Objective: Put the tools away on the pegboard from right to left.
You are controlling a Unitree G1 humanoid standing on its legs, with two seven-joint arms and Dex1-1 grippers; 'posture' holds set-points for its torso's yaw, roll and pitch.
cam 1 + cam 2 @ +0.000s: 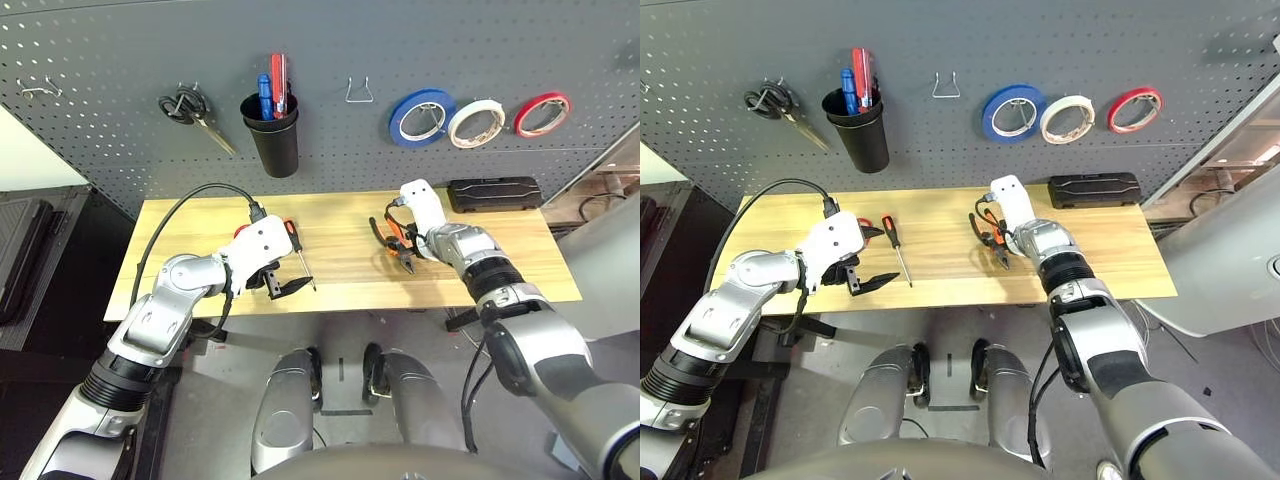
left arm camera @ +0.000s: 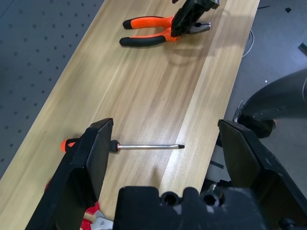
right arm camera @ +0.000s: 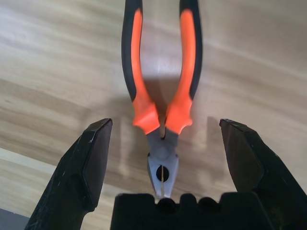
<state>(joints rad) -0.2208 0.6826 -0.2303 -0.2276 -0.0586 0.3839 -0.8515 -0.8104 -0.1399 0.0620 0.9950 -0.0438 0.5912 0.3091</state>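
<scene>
A: Where are the pliers seen?

B: They are laid flat on the wooden table, right of its middle, handles toward the pegboard. The right gripper is lowered over them with its fingers spread wide; the metal nose is framed between the two fingertips, but nothing is pinched.

A: And the left gripper?

B: Its fingers are also held wide apart, empty, above the table's left part. The screwdriver is seen lying just beyond it, and red scissor handles are glimpsed beside the gripper's white housing.

A: What is already hung?

B: The white tape roll is hung on the pegboard between a blue roll and a red roll. Black-handled scissors and a black cup with tools are mounted farther left. A black case is set at the table's back edge.
</scene>
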